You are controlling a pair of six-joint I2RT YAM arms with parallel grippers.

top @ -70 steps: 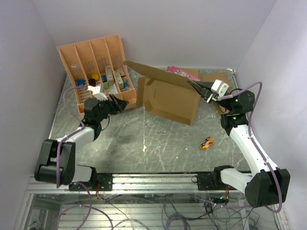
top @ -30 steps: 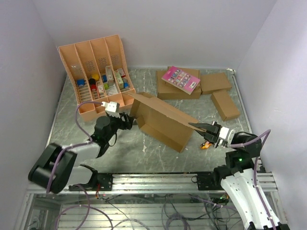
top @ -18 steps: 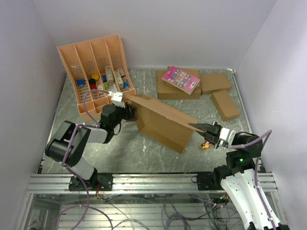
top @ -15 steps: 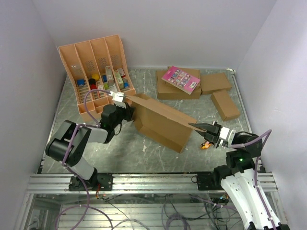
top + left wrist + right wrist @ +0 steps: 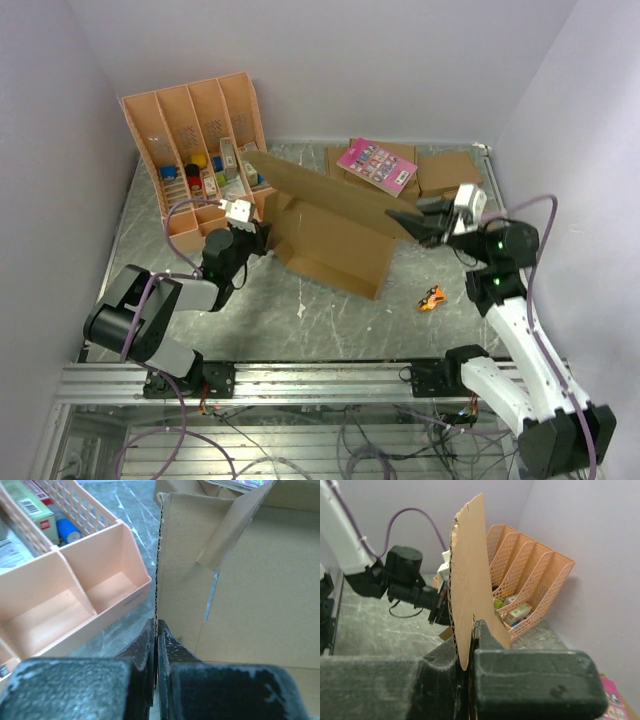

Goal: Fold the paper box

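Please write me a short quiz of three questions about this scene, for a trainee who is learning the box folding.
1. True or false: the left gripper is shut on an edge of the large brown corrugated cardboard box.
2. Which small thing lies alone on the bare table? A) a small orange object; B) a blue cup; C) scissors.
3. Fill in: the box's raised flap is held by the ____ gripper.
Key: 1 true; 2 A; 3 right gripper.

Left tool (image 5: 264, 238) pinched tight, low; right tool (image 5: 403, 220) pinched tight, held high
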